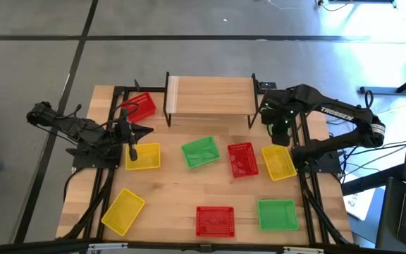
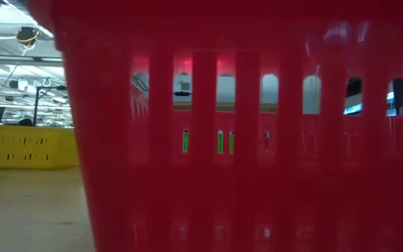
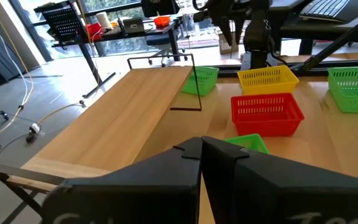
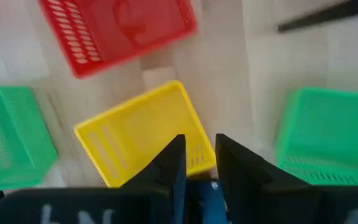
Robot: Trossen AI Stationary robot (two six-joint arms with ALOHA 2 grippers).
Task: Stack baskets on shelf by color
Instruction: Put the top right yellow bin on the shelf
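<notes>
The shelf (image 1: 210,94) stands at the table's far middle with its plank top bare. Baskets lie scattered on the tabletop: red ones (image 1: 141,107), (image 1: 242,159), (image 1: 215,220); yellow ones (image 1: 143,156), (image 1: 278,161), (image 1: 123,210); green ones (image 1: 200,152), (image 1: 277,214). A third green basket (image 3: 201,79) sits past the shelf's right end. My left gripper (image 1: 145,130) hovers shut by the shelf's left end, near the far-left red basket. My right gripper (image 1: 280,134) points down above the right yellow basket (image 4: 142,137), fingers a narrow gap apart (image 4: 201,155).
Black arm frames run along both table sides (image 1: 111,148), (image 1: 309,162). In the low view a red basket (image 2: 243,140) fills nearly the whole picture, with a yellow one (image 2: 26,147) to its left. Bare wood lies between the two rows of baskets (image 1: 182,187).
</notes>
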